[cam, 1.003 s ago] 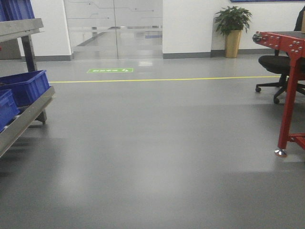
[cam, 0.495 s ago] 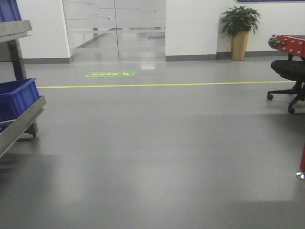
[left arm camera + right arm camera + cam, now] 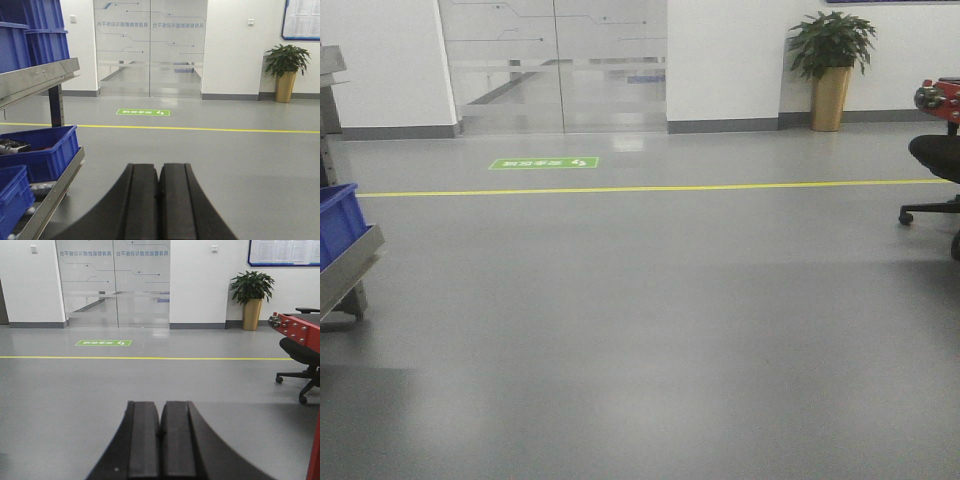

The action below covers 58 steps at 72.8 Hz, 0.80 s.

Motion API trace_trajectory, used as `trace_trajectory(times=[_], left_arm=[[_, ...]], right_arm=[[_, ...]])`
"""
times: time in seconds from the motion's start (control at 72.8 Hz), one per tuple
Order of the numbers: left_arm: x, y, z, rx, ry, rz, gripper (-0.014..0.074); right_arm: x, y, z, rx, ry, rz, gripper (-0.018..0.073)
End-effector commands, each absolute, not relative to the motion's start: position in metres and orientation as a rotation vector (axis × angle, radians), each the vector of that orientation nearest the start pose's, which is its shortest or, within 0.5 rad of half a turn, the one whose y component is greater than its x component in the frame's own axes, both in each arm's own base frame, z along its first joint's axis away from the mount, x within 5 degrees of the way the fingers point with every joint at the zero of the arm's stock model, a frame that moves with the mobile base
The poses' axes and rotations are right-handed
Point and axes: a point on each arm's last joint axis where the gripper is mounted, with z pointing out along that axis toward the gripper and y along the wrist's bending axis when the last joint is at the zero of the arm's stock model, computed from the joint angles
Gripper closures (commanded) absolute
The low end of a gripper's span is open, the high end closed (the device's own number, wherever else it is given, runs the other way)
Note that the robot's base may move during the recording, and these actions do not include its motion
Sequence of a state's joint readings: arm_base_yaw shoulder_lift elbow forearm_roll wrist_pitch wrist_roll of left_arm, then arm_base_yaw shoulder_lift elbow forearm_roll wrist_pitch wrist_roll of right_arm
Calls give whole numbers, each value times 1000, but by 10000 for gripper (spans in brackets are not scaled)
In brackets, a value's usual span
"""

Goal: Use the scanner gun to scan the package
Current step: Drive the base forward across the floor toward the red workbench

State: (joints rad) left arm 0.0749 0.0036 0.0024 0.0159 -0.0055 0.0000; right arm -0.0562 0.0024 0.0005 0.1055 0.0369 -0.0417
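Note:
Neither the package nor the scanner gun shows in any view. My left gripper (image 3: 159, 166) is shut, its two black fingers pressed together with nothing between them, pointing over grey floor. My right gripper (image 3: 161, 403) is likewise shut and empty, facing the glass doors across the floor. In the front view no gripper is visible.
A metal rack (image 3: 42, 80) with blue bins (image 3: 42, 152) stands at the left; its edge and a blue bin (image 3: 338, 222) show in the front view. A red conveyor frame (image 3: 300, 330) and black office chair (image 3: 300, 352) stand at the right. Potted plant (image 3: 832, 65), glass doors (image 3: 555, 65), yellow floor line (image 3: 650, 187).
The front view has shifted: the rack and blue bins slid toward the left edge, and the red frame and chair slid out to the right. The glass doors look nearer.

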Motion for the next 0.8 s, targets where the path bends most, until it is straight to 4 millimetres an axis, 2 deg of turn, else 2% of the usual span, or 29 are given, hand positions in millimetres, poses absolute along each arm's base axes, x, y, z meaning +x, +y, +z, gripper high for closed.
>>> trace_trajectory(times=[0.0,0.783], left_arm=[[56,4,216,-44,1457,72,707],[56,4,216,-44,1457,72,707]], right_arm=[[56,-3,211,84,1503,3,728],[56,-3,211,84,1503,3,728]])
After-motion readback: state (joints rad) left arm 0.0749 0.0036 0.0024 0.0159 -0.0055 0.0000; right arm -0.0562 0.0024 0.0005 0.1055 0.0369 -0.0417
